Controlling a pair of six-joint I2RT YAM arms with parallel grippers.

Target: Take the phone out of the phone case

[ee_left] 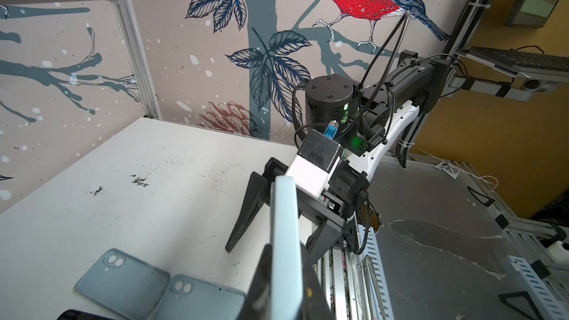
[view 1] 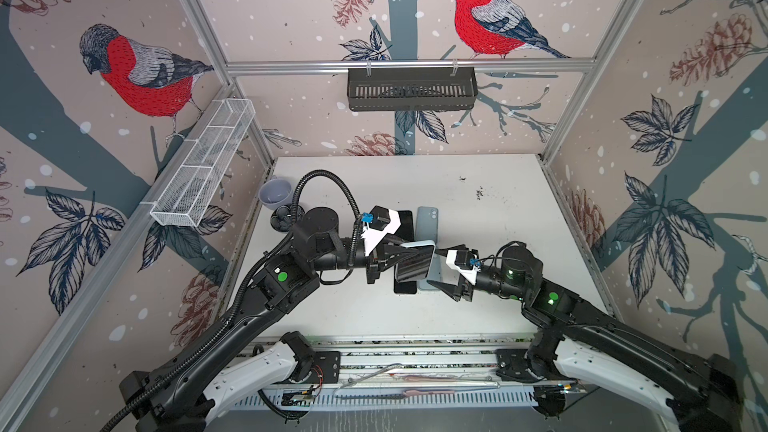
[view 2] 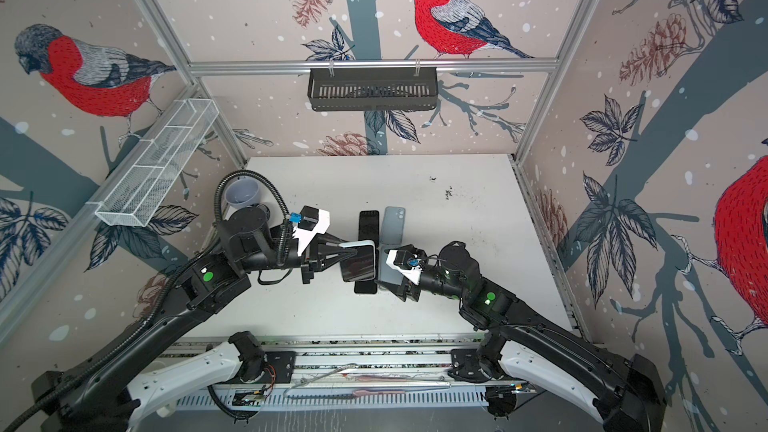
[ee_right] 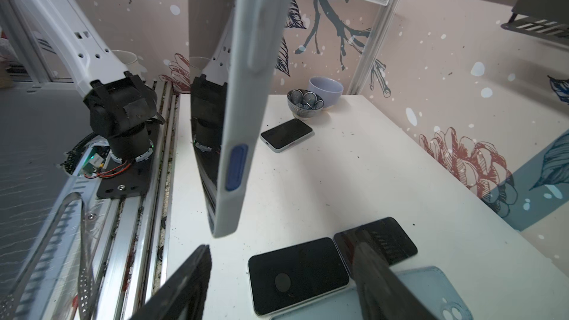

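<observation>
A phone [view 1: 411, 270] with a dark screen sits in a pale blue phone case [view 1: 417, 245] and is held up above the table, on edge and tilted. My left gripper [view 1: 401, 255] is shut on its left end, one finger on each face [ee_left: 284, 290]. The case's side wall [ee_right: 246, 103] with a blue button and the glossy screen [ee_right: 206, 149] show as an upright strip left of the middle of the right wrist view. My right gripper [view 1: 437, 270] stands open at the phone's right end, its fingers [ee_right: 184, 284] apart and touching nothing. Both top views show this [view 2: 358, 261].
Below the held phone, bare black phones [ee_right: 298, 275] [ee_right: 378, 241] lie on the white table [view 1: 478, 305] beside empty blue-grey cases [ee_left: 123, 278] [ee_left: 200, 300]. Another phone [ee_right: 286, 133] lies by a lilac bowl [view 1: 275, 193] and a patterned bowl [view 1: 282, 218] at the far left.
</observation>
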